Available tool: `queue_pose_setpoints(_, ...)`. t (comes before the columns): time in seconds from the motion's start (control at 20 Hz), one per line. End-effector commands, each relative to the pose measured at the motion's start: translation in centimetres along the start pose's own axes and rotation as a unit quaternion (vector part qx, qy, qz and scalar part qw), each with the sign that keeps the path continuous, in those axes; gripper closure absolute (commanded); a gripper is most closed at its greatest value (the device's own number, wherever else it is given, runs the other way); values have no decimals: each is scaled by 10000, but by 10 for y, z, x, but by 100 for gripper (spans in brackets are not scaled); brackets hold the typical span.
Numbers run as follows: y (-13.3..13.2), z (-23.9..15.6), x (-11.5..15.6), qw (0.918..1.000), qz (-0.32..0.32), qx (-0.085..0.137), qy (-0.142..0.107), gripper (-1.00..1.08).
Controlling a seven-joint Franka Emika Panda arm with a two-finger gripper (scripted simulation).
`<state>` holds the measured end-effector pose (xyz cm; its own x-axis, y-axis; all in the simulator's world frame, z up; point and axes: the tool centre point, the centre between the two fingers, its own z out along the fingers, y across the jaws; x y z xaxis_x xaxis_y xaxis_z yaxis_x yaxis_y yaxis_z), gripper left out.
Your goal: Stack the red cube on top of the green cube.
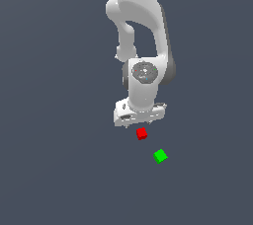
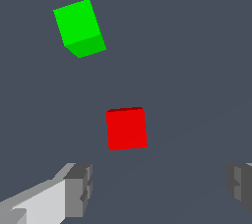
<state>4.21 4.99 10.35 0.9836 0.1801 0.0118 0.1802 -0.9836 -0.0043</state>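
A: Start with the exterior view. What stands where?

B: The arm hangs down over a plain dark floor whose edges are out of frame, so I can only place things by each other. The gripper (image 1: 140, 124) is low, just above the red cube (image 1: 142, 133), which sits on the floor. The green cube (image 1: 160, 156) lies near it, apart, toward the exterior view's right and lower in that picture. The fingers are hard to make out from here.

A: And the wrist view?

B: There the red cube (image 2: 127, 128) lies ahead of the gripper (image 2: 160, 186), roughly between the lines of the two fingers (image 2: 78, 188) but not yet between the pads. The jaws stand wide apart and hold nothing. The green cube (image 2: 78, 27) is beyond the red one, off to one side, turned at a different angle.

A: So how far along is it?

B: By my judgement, barely begun. Nothing is grasped or stacked. What is left: closing on the red cube, lifting it, carrying it over the green cube and setting it down.
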Motion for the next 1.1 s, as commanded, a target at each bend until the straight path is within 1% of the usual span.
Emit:
queue_pose_setpoints(0.0,-7,13,6,9999,-169,-5,-19,-92)
queue_pose_setpoints(0.35,-19,33,13,9991,-417,-16,-56,-92)
queue_pose_setpoints(0.75,-19,39,13,9991,-427,-16,-62,-92)
queue_pose_setpoints(1.05,-20,68,12,9990,-435,-18,-61,-92)
